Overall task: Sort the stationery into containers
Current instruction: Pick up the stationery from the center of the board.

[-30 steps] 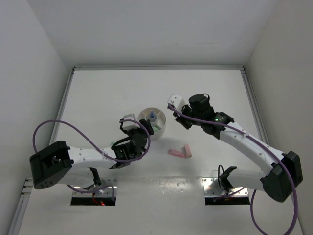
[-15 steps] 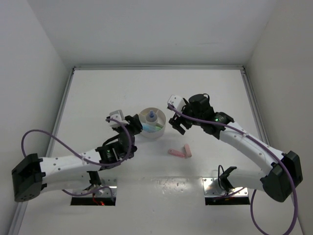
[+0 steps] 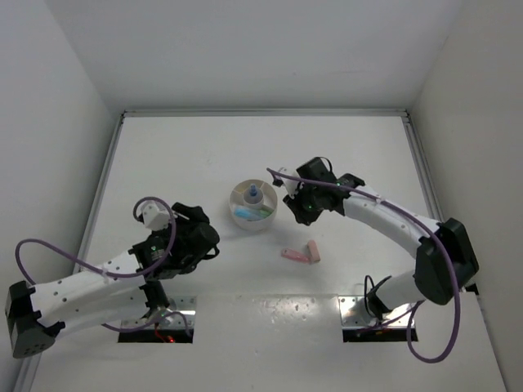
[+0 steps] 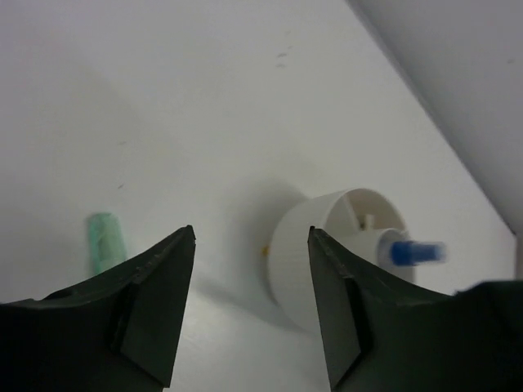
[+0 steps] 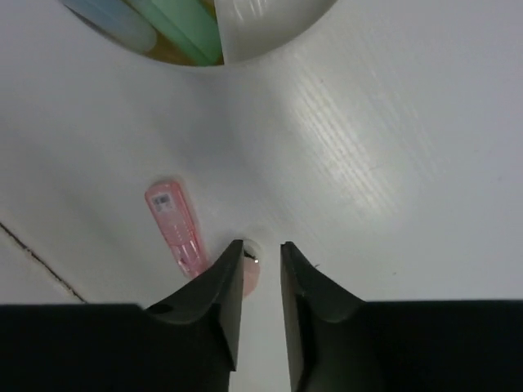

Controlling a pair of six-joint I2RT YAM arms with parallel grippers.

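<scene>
The white divided dish [image 3: 239,198] holds a light blue bar [image 3: 243,214], a mint green bar [image 3: 262,214] and a blue-tipped piece [image 3: 254,193] in its centre cup. Two pink bars [image 3: 298,256] lie touching on the table, right and nearer of the dish. My right gripper [image 3: 299,209] hovers beside the dish's right rim, narrowly open and empty. In the right wrist view its gripper [image 5: 261,245] is above a pink bar [image 5: 174,229]; a second pink piece [image 5: 252,276] is partly hidden by a finger. My left gripper [image 3: 211,238] is open and empty, left of the dish. In the left wrist view the gripper [image 4: 251,237] faces the dish [image 4: 306,261], with a mint green bar [image 4: 105,239] on the table at left.
White walls enclose the table on the left, back and right. The arm bases and two metal mounting plates [image 3: 372,314] sit at the near edge. A purple cable [image 3: 49,249] loops off the left arm.
My left gripper has drawn back from the dish toward the near left. My right gripper has moved down and turned, staying beside the dish's right rim.
</scene>
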